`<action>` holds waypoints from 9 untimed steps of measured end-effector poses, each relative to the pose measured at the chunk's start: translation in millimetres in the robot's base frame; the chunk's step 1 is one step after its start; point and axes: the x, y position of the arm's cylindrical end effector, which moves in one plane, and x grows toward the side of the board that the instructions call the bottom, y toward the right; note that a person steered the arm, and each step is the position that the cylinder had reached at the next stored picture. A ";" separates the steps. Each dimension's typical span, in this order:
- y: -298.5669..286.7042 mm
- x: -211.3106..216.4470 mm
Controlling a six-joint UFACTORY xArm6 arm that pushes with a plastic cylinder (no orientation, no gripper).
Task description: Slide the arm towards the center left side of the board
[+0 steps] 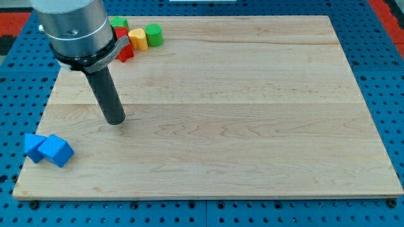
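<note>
Currently, the wooden board [252,113] serves as the landmark; it lies on a blue perforated table [385,75].

Near the board's left edge, toward its bottom left corner, sit 2 blue blocks: a blue block [33,147] partly overhanging the edge, and a blue cube-like block [57,151] touching it on the view's right.

My tip [115,121] rests on the board's left portion, about mid-height, above and to the view's right of the 2 blue blocks and apart from them. The rod has no fingers, so no open or closed state applies. The metal arm housing [72,28] covers the board's top left corner.

At the board's top edge, right of the housing, a cluster of blocks sits well apart from my tip: a green block [118,23], a red block [125,50], a yellow block [138,38] and a green cylinder [153,34]. Yellow and green cylinder touch.
</note>
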 end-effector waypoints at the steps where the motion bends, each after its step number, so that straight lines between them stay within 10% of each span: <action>1: 0.0 0.0; 9: -16.7 -40.1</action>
